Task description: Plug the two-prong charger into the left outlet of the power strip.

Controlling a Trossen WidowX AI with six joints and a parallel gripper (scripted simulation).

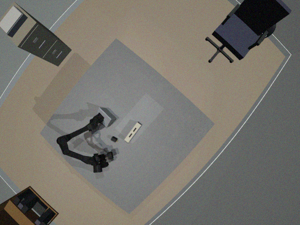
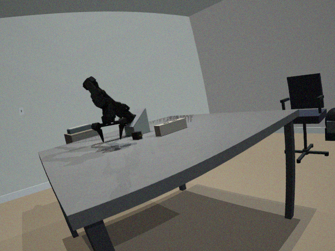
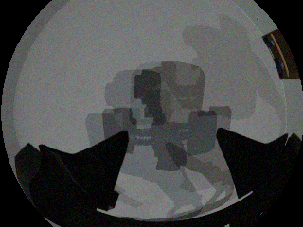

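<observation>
The charger (image 1: 114, 138) (image 2: 136, 135) is a small black block on the table, with a tiny yellowish detail on its right side in the exterior view; its prongs are too small to make out. The power strip (image 1: 132, 132) (image 2: 170, 127) is a long cream block with two dark outlets on top, just beyond the charger from the arm. My gripper (image 1: 107, 160) (image 2: 112, 140) (image 3: 174, 134) is open and empty, fingers pointing down above the table. It is to the left of the charger in the exterior view, apart from it. Neither charger nor strip shows in the wrist view.
A grey wedge-shaped block (image 1: 110, 117) (image 2: 141, 123) stands beside the arm's base, behind the charger in the exterior view. The table (image 1: 169, 135) (image 2: 151, 167) carries the arm's shadows. A drawer cabinet (image 1: 44, 43), an office chair (image 1: 236, 33) (image 2: 305, 91) and a bookshelf (image 1: 29, 206) (image 3: 281, 54) stand away from it.
</observation>
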